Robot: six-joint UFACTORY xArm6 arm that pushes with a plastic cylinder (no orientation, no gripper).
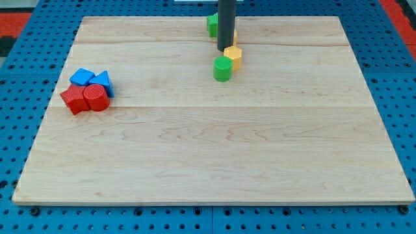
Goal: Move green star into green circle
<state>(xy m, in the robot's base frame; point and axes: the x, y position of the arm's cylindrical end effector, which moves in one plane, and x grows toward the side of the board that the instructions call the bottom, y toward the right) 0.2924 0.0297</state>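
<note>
The green circle (223, 68), a short cylinder, stands at the top middle of the wooden board. A yellow block (233, 57) touches its upper right side. The green star (212, 25) lies further up, near the board's top edge, partly hidden behind my rod. My tip (226, 49) rests between the green star and the yellow block, just above the yellow block and right of and below the star. A sliver of another yellow block (234, 37) shows at the rod's right edge.
At the view's left sits a tight cluster: a blue block (81, 77), a blue triangle (103, 83), a red block (75, 100) and a red cylinder (96, 98). The wooden board (208, 149) lies on a blue pegboard (19, 78).
</note>
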